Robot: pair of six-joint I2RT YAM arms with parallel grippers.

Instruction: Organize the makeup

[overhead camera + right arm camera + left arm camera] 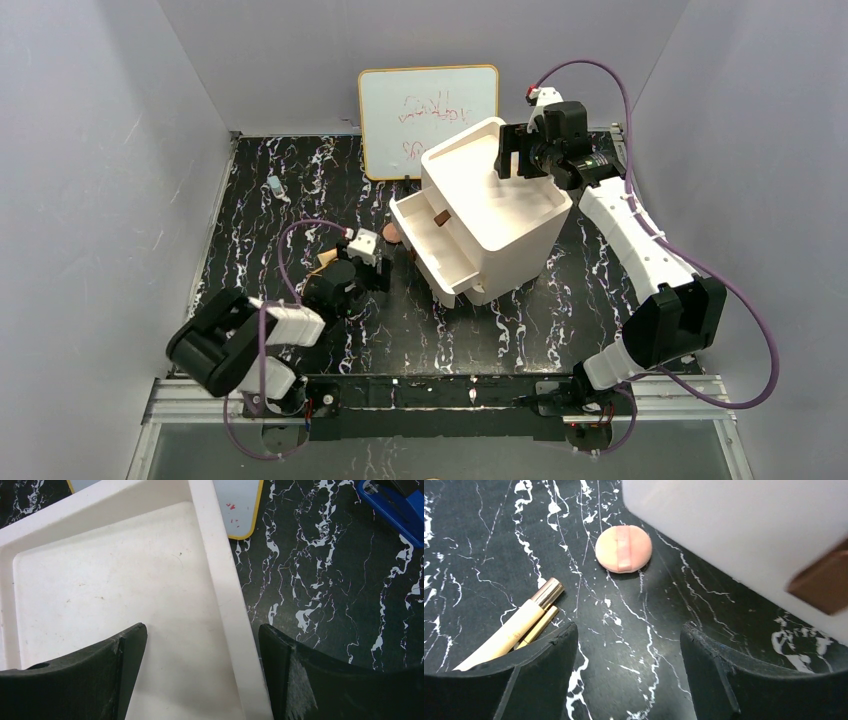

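The round pink compact lies on the black marble table beside the drawer box and also shows in the top view. Two gold-tan pencils lie side by side to its left, partly hidden by my left finger. My left gripper is open and empty, low over bare table just short of the compact; in the top view it is left of the box. My right gripper is open and empty, its jaws either side of the box's top rim. The other cosmetics are out of view.
The large white drawer box stands mid-table with one drawer pulled out toward the left and a brown handle. A whiteboard leans at the back. A blue object lies right of the box. A small pale item lies far left.
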